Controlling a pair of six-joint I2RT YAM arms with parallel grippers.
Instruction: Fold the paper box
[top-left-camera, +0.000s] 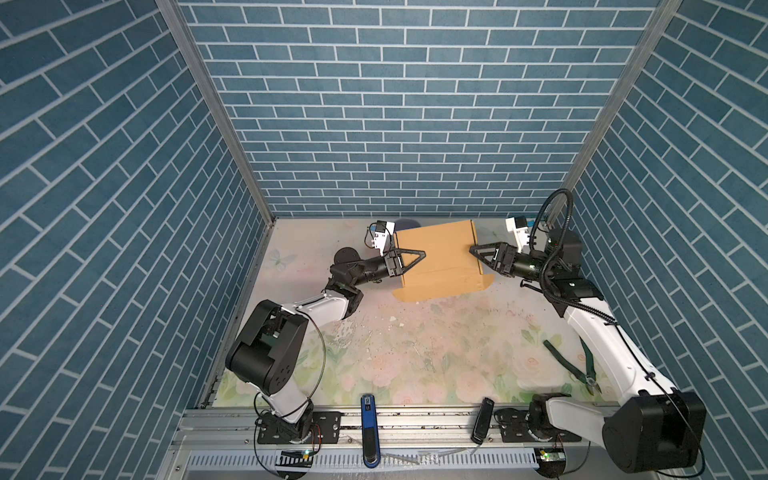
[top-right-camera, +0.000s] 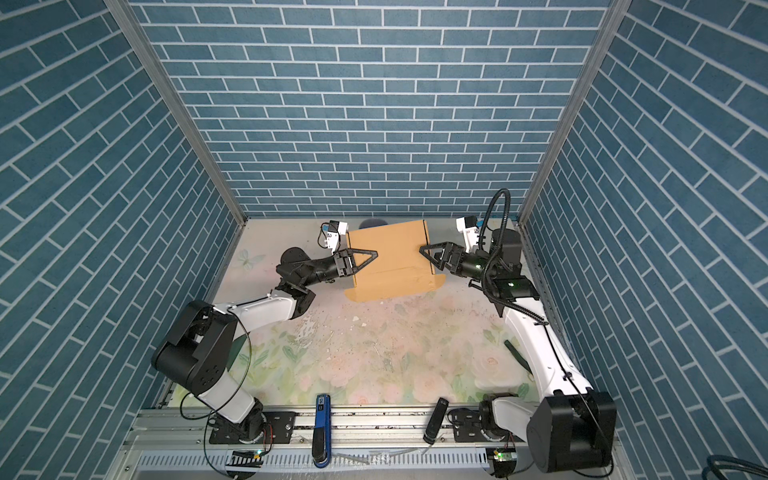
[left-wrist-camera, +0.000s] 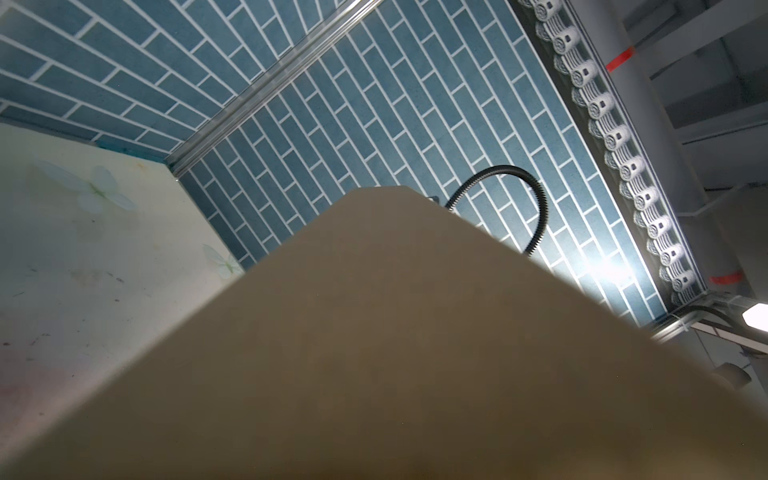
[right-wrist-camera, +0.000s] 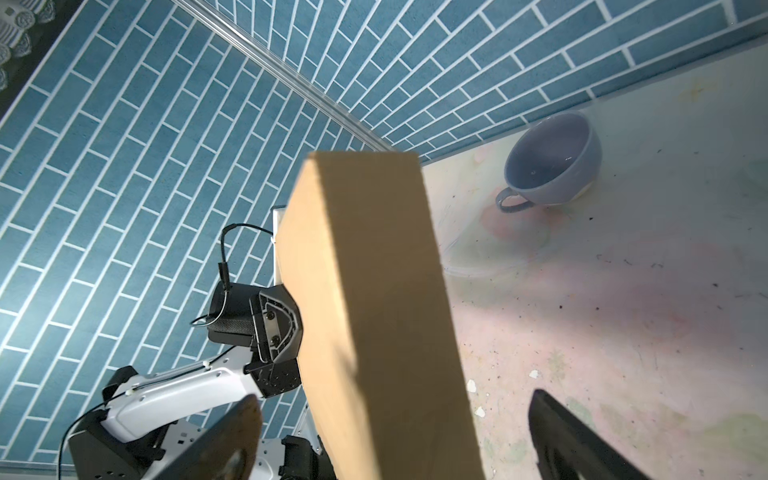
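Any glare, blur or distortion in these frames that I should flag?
Left wrist view: the paper box fills the foreground, soft and in shadow; glare blooms on the tiled wall. Right wrist view: the right hand is blurred, the blue cup sharp. Both top views: the wide lens splays the side walls.

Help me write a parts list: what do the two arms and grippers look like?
The white-shelled left arm and right arm have black joint housings. The black left gripper and right gripper have triangular open-frame fingers, with a white camera block behind each. A ribbed black hose loops above the right arm; a thin black wire arcs beside the left.
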